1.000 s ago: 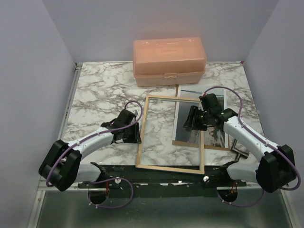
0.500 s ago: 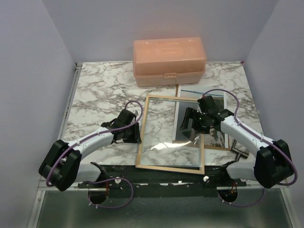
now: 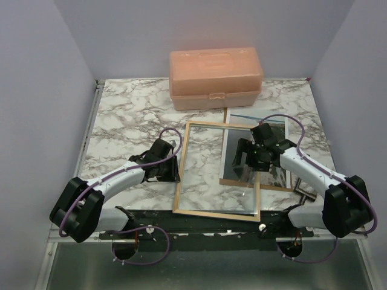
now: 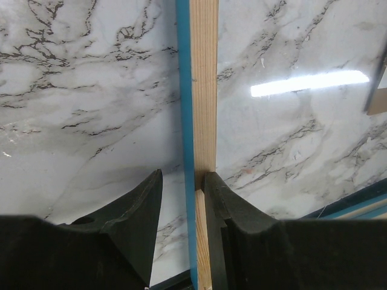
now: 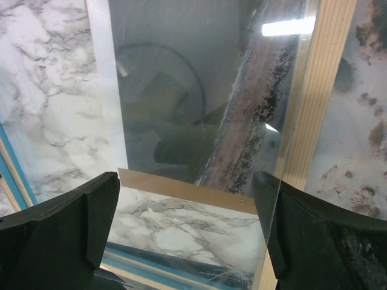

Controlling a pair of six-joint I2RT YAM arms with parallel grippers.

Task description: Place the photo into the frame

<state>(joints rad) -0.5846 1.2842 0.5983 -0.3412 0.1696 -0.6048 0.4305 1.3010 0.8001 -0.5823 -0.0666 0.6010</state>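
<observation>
The frame (image 3: 214, 213) lies flat at the table's centre, light wood side up, with a blue outer edge (image 4: 185, 90). My left gripper (image 3: 172, 171) (image 4: 181, 175) straddles its left rim (image 4: 204, 90), mostly shut. Its right finger (image 4: 224, 199) touches the wood, and its left finger (image 4: 145, 205) stands a gap away from the blue edge. The photo (image 3: 232, 148) (image 5: 242, 121) lies under the frame's right part, dark scenery showing through the pane. My right gripper (image 3: 243, 162) (image 5: 187, 181) hovers over that pane, open wide, holding nothing.
A brown backing board (image 3: 278, 187) (image 5: 181, 187) lies beneath the photo. An orange plastic box (image 3: 216, 75) stands at the back. The frame's right rim (image 5: 326, 90) runs beside my right finger (image 5: 284, 223). A small dark object (image 3: 305, 192) sits by the right arm.
The right gripper's jaws have spread wide, and it has shifted slightly. A bright glare across the pane half a second ago is gone. The left arm has not moved.
</observation>
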